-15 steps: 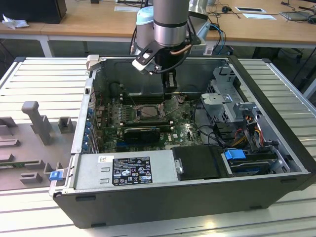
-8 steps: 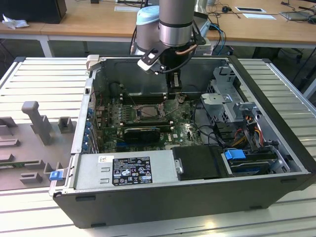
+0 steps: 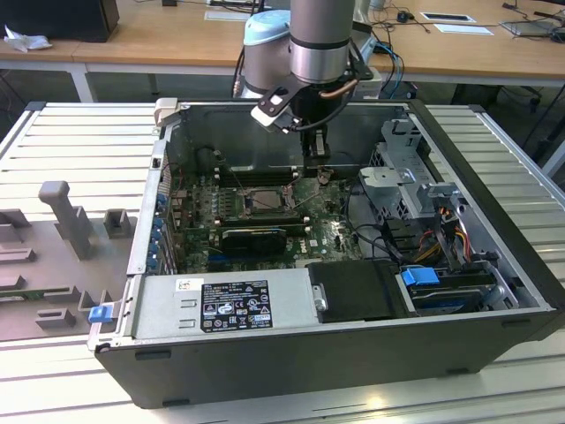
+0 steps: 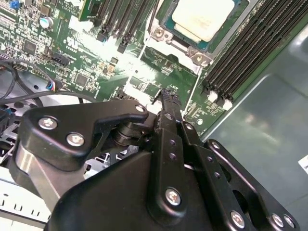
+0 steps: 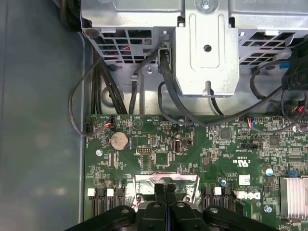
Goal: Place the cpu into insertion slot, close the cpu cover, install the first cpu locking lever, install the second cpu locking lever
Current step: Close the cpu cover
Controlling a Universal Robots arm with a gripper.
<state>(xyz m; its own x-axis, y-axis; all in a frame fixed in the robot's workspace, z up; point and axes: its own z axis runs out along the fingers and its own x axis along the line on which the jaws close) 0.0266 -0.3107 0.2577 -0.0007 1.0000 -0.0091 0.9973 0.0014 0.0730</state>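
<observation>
Black fingers (image 5: 160, 192) of our hand (image 5: 166, 188) are pressed flat together with nothing between them, so we judge them to be serving as a blunt pusher, not a clamp. In the first wrist view their tips sit over a bright metal plate (image 5: 144, 184) flanked by the ends of the memory slots (image 5: 103, 202); whether they touch it we cannot tell. Beyond them, in the second wrist view, the cpu (image 4: 202, 17) lies flat in the insertion slot (image 4: 168, 24), pale face up, so that part looks done. We cannot tell whether the cpu cover is down over its edges, nor make out either locking lever. In the exterior view the hand stands low inside the open computer case (image 3: 309, 367), just to the exterior view's right of the socket, above the green motherboard (image 3: 327, 225). To do this step well, we think, the push should land only on the frame's metal, never on the chip's face or the memory slots close by. It calls for closed fingers and gentle, straight force, since the cables (image 5: 144, 82) and the drive cage (image 5: 207, 48) hem the arm in
</observation>
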